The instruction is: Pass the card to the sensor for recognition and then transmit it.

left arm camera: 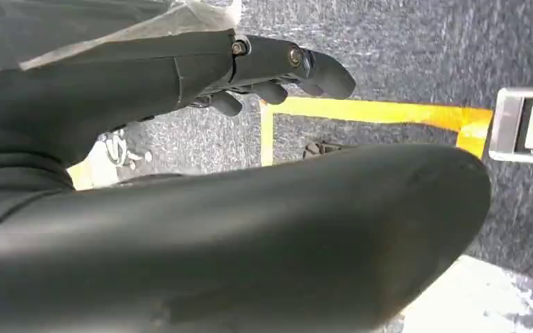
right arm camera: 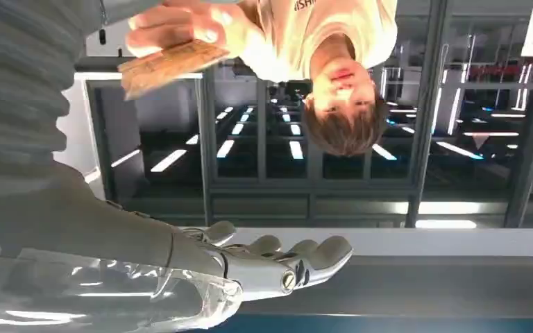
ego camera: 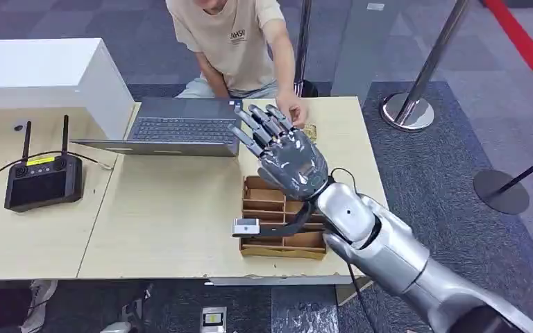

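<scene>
Silver right forearm rising from the near right corner of the head view, ending in the right hand (ego camera: 288, 156), fingers spread apart, palm empty, raised over the table (ego camera: 166, 208). Released, grasping nothing; same in the right wrist view, fingers (right arm camera: 305, 258) stretched flat and bare.

Then left to right across the head view: black controller (ego camera: 43, 180) with two stubby antennas at nine o'clock, matte plastic, cable trailing off; white box (ego camera: 41, 73) at ten o'clock, smooth and square-edged; grey laptop (ego camera: 180, 128) open at eleven o'clock; small grey sensor (ego camera: 246, 227) at six o'clock of the right hand, boxy, over the left edge of a slotted cardboard tray (ego camera: 281, 232); person's hand (ego camera: 293, 109) at twelve o'clock of the right hand, touching the table edge; chrome stanchion base (ego camera: 407, 111) at two o'clock on dark carpet.

Card (right arm camera: 170, 66) held by the person's fingers, not by the robot, seen in the right wrist view: thin, flat, brownish, rectangular. Probably light, stiff, a little slick; best pinched by a short edge, faces left free for the sensor. Easily dropped if gripped loosely.

Left hand (left arm camera: 277, 69) hanging toward the floor, fingers open, holding nothing.
</scene>
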Robot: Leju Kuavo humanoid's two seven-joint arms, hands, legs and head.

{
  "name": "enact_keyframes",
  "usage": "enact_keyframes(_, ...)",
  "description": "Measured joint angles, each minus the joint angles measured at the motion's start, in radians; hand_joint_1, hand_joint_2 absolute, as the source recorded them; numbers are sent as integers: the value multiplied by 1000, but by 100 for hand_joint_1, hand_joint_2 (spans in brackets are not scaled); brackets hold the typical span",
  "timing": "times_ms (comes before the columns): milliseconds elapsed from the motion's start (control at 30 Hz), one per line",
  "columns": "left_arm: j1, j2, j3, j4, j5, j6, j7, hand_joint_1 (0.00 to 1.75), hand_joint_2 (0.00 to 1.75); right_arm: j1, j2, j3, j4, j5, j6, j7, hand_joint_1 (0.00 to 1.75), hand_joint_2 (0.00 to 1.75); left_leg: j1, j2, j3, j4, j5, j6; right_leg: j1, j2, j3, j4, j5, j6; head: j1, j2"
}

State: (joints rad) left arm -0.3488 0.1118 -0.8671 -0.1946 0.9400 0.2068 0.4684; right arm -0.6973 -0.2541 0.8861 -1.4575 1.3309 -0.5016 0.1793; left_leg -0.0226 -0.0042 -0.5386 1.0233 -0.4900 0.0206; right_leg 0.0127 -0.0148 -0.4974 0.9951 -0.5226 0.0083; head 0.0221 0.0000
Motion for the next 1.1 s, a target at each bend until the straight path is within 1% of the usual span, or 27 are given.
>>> enact_keyframes(100, -6, -10, 0, 0, -1, 0, 9, 0, 0, -7, 15, 17, 48, 7, -21, 17, 0, 175, 0, 0, 0, 0, 0, 0, 0, 0, 0, 0, 0, 0, 0, 0)
enact_keyframes(167, -12, -14, -1, 0, -2, 0, 19, 0, 0, -13, 24, 27, 80, 2, -18, 27, 0, 175, 0, 0, 0, 0, 0, 0, 0, 0, 0, 0, 0, 0, 0, 0)
enact_keyframes(367, -16, -26, -3, 0, -3, 2, 20, 0, 0, -34, 42, 51, 167, -14, -15, 28, 0, 175, 0, 0, 0, 0, 0, 0, 0, 0, 0, 0, 0, 0, 0, 0)
enact_keyframes(400, -16, -27, -4, 0, -3, 2, 20, 0, 0, -38, 43, 55, 178, -15, -15, 29, 124, 175, 0, 0, 0, 0, 0, 0, 0, 0, 0, 0, 0, 0, 0, 0)
enact_keyframes(433, -16, -28, -7, 0, -3, 2, 20, 0, 0, -42, 46, 57, 193, -22, -16, 31, 175, 175, 0, 0, 0, 0, 0, 0, 0, 0, 0, 0, 0, 0, 0, 0)
enact_keyframes(633, -25, -32, -19, 0, -3, -3, 22, 0, 0, -49, 50, 63, 251, -64, -19, 36, 175, 175, 0, 0, 0, 0, 0, 0, 0, 0, 0, 0, 0, 0, 0, 0)
enact_keyframes(800, -30, -33, -23, 0, -3, -6, 24, 0, 0, -49, 53, 63, 275, -68, -19, 36, 175, 175, 0, 0, 0, 0, 0, 0, 0, 0, 0, 0, 0, 0, 0, 0)
enact_keyframes(1100, -42, -33, -26, 0, -1, -13, 34, 0, 0, -49, 58, 64, 304, -118, -20, 10, 175, 175, 0, 0, 1, 0, 0, 0, 0, 0, 0, 0, 0, 0, 0, 0)
